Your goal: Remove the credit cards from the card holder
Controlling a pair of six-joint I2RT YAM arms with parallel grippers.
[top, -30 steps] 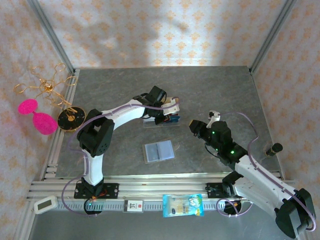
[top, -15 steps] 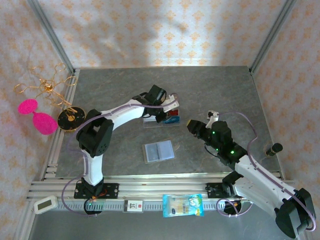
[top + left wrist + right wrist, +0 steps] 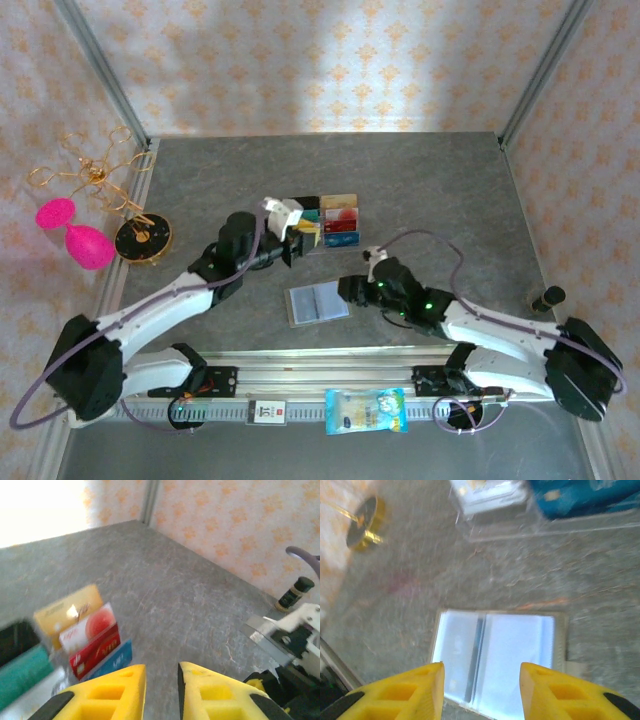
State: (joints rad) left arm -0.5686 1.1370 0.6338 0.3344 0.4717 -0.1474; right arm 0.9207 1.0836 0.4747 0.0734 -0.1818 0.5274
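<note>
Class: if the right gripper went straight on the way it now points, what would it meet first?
Probably the open card holder, lying flat just ahead of the right gripper; nothing seems to stand between.

grey stone-look table, open card holder, clear card tray

The left arm and right arm have white shells over the long links and black blocks at the joints. A thin lilac cable loops along each. Green lights glow on the right arm. Black bases sit at the near edge. The fingers are yellow blocks with rectangular cut-outs, black at the root.
</note>
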